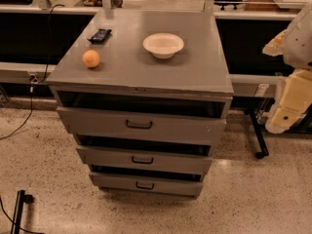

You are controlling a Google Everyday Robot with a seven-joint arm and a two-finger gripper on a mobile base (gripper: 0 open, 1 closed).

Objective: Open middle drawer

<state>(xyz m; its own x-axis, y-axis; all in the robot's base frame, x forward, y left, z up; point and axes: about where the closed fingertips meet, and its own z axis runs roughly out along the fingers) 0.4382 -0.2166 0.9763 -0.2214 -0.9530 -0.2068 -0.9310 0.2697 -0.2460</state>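
A grey metal cabinet (146, 67) stands on the speckled floor with three drawers stacked in its front. The middle drawer (107, 156) has a plain front of medium height with a small black bar handle (142, 160) at its centre. A dark gap shows above its front, as above the other two. The tallest front (97, 122) is above it and the slimmest front (112, 181) below it. My gripper (291, 99) is the cream-coloured arm end at the right edge of the view, well to the right of the cabinet and above drawer height, touching nothing.
On the cabinet top lie an orange (91, 58), a white bowl (163, 45) and a dark snack packet (100, 34). A black wheeled stand leg (257, 135) is at the right. A cable (22, 123) and a black pole (18, 211) are at the left.
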